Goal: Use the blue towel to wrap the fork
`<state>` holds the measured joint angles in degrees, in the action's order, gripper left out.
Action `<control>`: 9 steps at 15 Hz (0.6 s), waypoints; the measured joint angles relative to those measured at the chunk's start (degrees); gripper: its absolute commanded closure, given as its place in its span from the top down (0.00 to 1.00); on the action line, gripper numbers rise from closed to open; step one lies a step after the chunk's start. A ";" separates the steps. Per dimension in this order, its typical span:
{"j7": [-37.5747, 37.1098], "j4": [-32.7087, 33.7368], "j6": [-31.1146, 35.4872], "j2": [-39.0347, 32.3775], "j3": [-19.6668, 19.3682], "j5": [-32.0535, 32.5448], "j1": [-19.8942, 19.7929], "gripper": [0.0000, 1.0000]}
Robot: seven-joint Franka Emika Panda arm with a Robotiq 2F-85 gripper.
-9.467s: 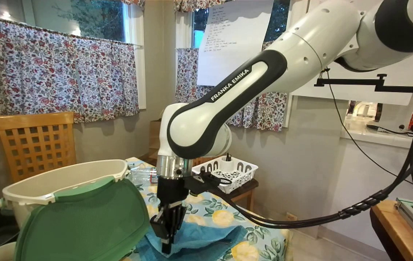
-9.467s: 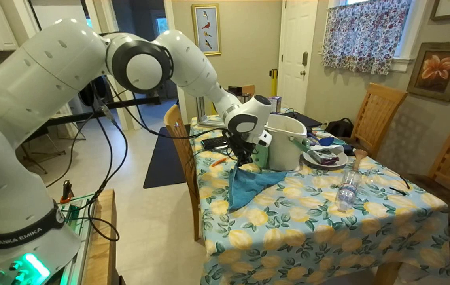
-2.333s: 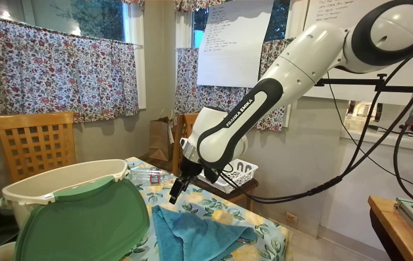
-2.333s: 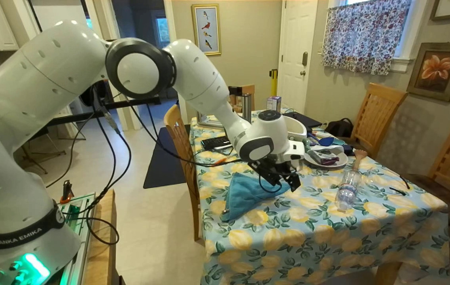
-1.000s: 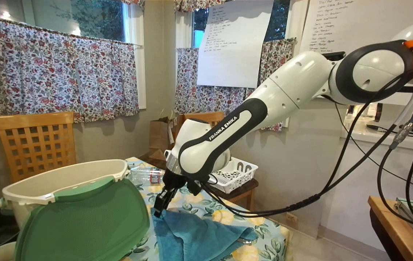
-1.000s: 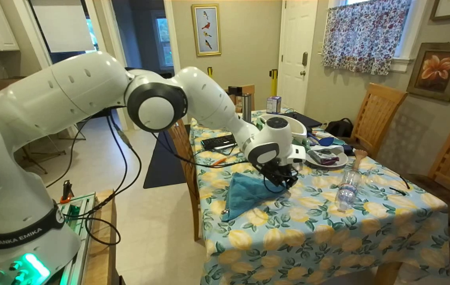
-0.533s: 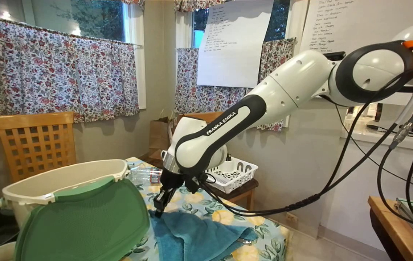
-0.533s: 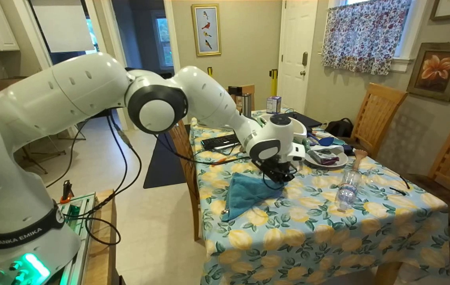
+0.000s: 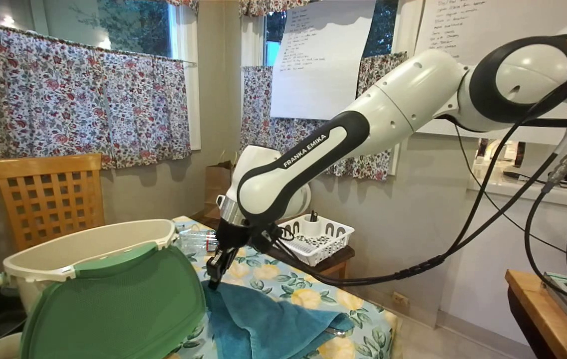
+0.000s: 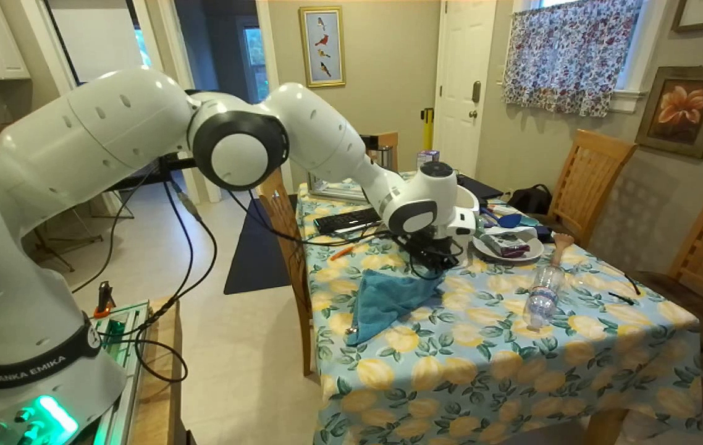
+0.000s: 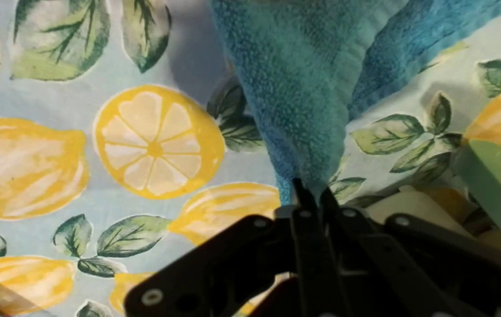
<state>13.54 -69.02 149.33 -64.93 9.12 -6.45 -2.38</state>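
Gripper (image 11: 314, 193) clamped on a corner of the towel (image 11: 299, 88), held above the tablecloth (image 11: 153, 145). Towel slopes down and away from it. Fork (image 9: 336, 332) at the edge far from the gripper: silver bit showing, rest hidden.

Fork (image 9: 336, 332) largely hidden by the blue towel (image 9: 276, 321)

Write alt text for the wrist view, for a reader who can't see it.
The black gripper pinches a narrowed corner of the blue towel over a lemon-print tablecloth. Part of a green panel shows at the right edge.
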 measured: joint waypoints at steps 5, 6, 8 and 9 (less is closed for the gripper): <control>-0.01 -7.92 -3.55 6.50 -0.01 0.00 0.44 0.01; -0.01 -9.46 -4.98 7.70 0.07 0.00 0.43 0.01; -0.01 -12.48 -7.82 10.09 0.15 0.00 0.42 0.01; -0.01 -14.08 -8.95 11.35 0.15 0.00 0.40 0.01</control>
<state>13.54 -83.10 140.38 -53.58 9.27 -6.45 -1.98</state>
